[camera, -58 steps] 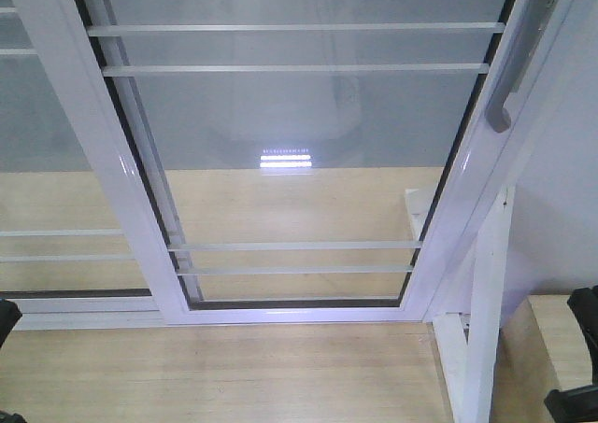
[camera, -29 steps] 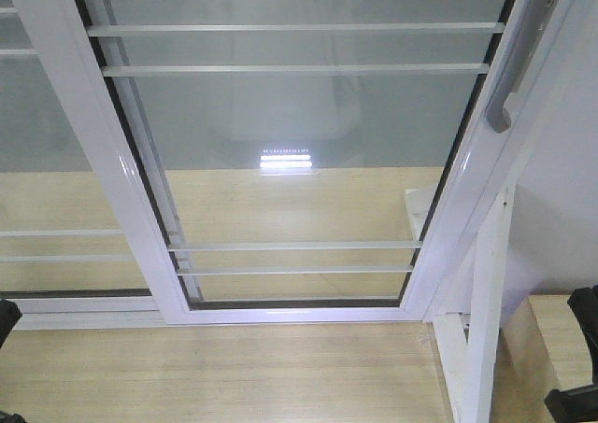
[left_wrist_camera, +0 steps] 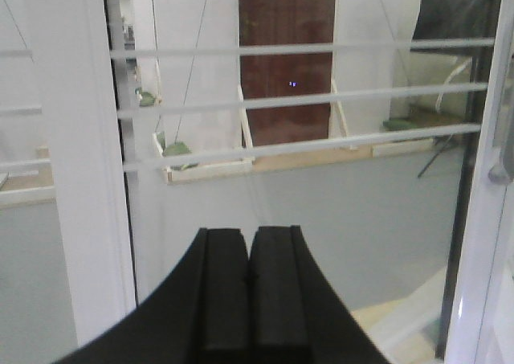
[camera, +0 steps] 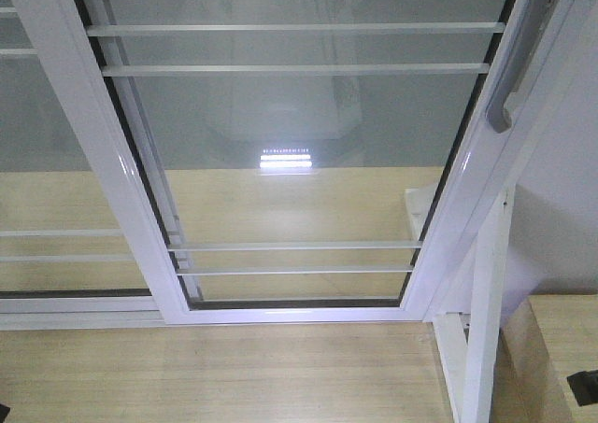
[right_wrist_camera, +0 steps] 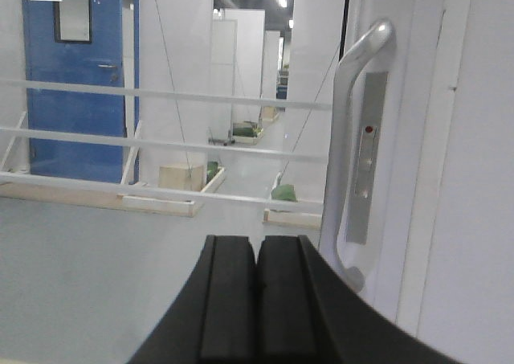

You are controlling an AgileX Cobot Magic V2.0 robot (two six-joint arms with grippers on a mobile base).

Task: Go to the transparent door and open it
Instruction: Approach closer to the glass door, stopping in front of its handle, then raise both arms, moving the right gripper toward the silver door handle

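The transparent door (camera: 308, 115) is standing straight ahead of the robot and filling most of the front view, its glossy white frame meeting the wooden floor (camera: 234, 372) at the bottom. Thin white bars (camera: 294, 29) are crossing the glass near the top and again low down. The long grey handle (camera: 512, 82) is running up the door's right edge, and a second glass panel (camera: 37, 162) is sitting behind the door's left edge.

The left claw (left_wrist_camera: 249, 280) is pointing at the glass. Its black fingers (left_wrist_camera: 225, 300) are pressing together and holding nothing.

The right claw (right_wrist_camera: 257, 280) is also closed flat, finger against finger, and gripping nothing. It is aiming just left of the handle (right_wrist_camera: 352, 139). The lock plate (right_wrist_camera: 368, 167) is showing behind the handle's curve, and the claw is not touching either one.
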